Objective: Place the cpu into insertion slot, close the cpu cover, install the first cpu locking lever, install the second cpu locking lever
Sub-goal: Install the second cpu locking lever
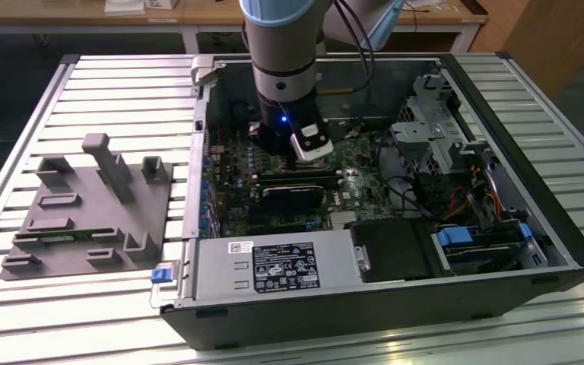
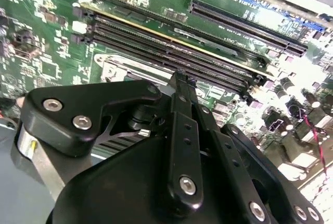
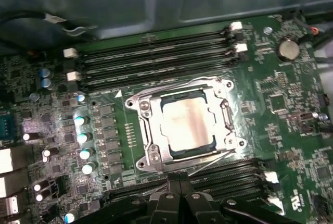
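The room is bright, and the slatted table [image 1: 58, 84] shines with glare. Inside the computer case [image 1: 373, 304] it is dim. The cpu [image 3: 186, 125] glows softly; the nearby gripper [image 2: 179, 130] looks sharp.

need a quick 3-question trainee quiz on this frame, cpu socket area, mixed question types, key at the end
1. True or false: in the first wrist view, the cpu lies inside the slot.
2. In that view the cover is: A) lifted clear of the chip, B) down flat, framing the chip, C) lying outside the case.
3. Fill in: in the exterior view, the arm reaches down into the open computer ____.

Key
1. True. The silver chip sits in the socket on the board.
2. B. The metal frame lies flat around the chip.
3. case. The gripper hangs just above the board, beside the socket.
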### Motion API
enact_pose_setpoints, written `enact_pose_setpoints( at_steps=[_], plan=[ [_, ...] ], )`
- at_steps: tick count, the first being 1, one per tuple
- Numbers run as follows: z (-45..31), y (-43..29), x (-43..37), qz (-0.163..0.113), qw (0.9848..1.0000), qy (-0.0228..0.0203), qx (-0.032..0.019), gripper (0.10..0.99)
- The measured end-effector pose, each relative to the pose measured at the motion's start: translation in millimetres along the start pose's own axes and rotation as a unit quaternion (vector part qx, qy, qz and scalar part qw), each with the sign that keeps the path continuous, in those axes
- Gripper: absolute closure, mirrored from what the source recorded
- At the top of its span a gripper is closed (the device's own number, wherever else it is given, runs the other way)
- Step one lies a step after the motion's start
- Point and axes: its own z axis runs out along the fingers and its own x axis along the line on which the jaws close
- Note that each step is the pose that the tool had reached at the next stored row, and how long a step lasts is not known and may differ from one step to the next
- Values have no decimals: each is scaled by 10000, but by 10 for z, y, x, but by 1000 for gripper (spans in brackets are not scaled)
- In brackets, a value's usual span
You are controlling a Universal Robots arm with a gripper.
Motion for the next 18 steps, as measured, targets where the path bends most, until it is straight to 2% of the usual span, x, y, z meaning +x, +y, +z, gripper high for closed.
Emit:
enact_pose_setpoints(
  at_steps=[5, 9, 14, 18],
  plan=[
    [16, -37, 48, -93, 9999, 25, -76, 980],
    [17, -84, 52, -104, 9998, 40, -147, 980],
    [26, -124, 62, -104, 9993, 79, -339, 980],
    [35, -165, 81, -107, 9989, 99, -440, 980]
  ],
)
